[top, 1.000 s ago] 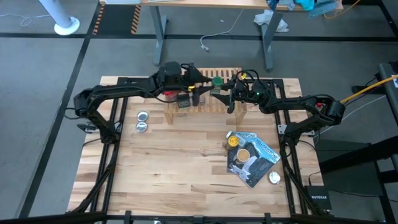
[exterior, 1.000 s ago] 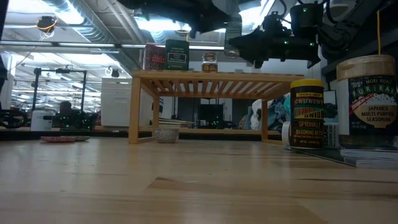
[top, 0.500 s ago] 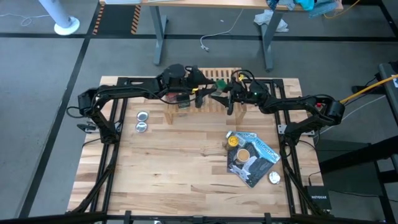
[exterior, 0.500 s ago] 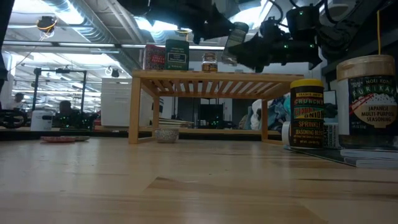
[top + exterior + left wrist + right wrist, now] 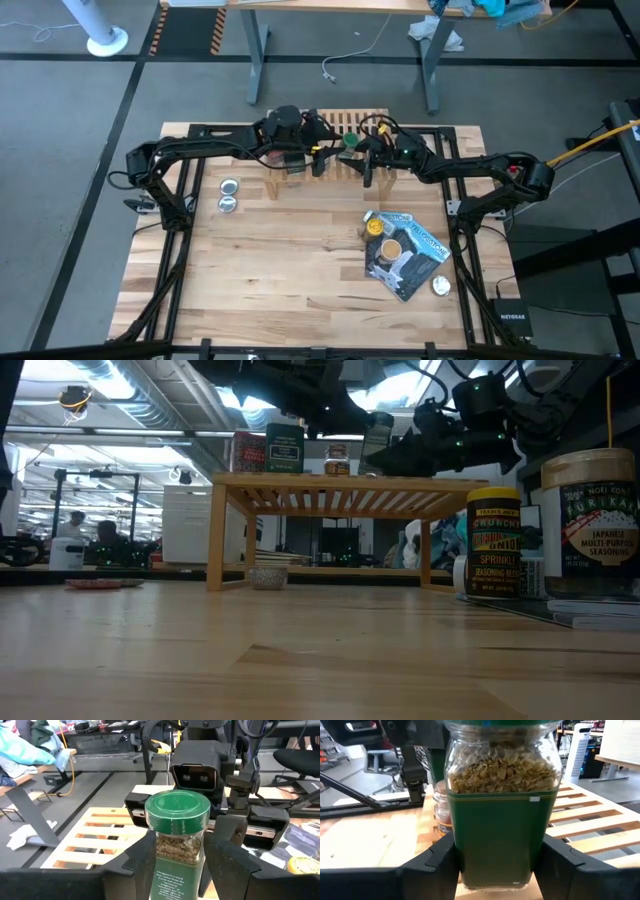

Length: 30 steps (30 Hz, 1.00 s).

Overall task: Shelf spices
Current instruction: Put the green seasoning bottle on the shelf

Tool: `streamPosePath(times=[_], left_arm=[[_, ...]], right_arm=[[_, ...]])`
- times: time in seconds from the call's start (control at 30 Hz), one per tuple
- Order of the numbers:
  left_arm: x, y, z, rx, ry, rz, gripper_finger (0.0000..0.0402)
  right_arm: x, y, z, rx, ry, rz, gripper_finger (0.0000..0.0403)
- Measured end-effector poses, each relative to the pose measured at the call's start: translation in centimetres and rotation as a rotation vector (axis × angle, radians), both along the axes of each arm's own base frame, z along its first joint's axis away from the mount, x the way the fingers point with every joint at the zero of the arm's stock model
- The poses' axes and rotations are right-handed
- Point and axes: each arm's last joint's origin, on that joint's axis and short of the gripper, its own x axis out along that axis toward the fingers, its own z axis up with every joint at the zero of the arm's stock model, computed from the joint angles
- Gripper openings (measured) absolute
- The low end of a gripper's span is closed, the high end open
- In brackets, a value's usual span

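Both jaws pinch the green-capped jar (image 5: pixel 177 847) upright, cap up, above the shelf (image 5: pixel 350 165).

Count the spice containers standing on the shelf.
3, at the shelf's left end: a red tin, a dark green tin, a small jar. The left gripper and right gripper hold the green-capped jar above it; arms may hide others.

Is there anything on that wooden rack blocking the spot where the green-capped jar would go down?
Nothing visible blocks it. Both end effectors, left and right, grip the green-capped jar above the shelf. The bare slats near it look free; the jars already shelved stand toward the shelf's other end.
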Motion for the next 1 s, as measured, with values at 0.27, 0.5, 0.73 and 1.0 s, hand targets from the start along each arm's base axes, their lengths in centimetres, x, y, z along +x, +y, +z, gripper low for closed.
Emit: streamPosePath(times=[0.27, 0.5, 0.73, 1.0], left_arm=[[0.1, -0.1, -0.2, -0.004, 0.006, -0.007, 0.0156], [0.1, 0.0, -0.1, 0.000, 0.005, -0.004, 0.0156], [-0.1, 0.0, 0.2, 0.094, 0.014, -0.006, 0.0156], [-1.2, -0.1, 1.5, 0.170, 0.031, 0.076, 0.0156]], right_arm=[[-0.1, -0.1, -0.5, 0.016, 0.054, -0.029, 0.0250], [-0.1, -0.1, -0.5, 0.017, 0.055, -0.028, 0.0259], [-0.1, -0.1, -0.4, 0.013, 0.046, -0.023, 0.0261], [-0.1, -0.1, -0.2, 0.003, 0.028, -0.023, 0.0261]])
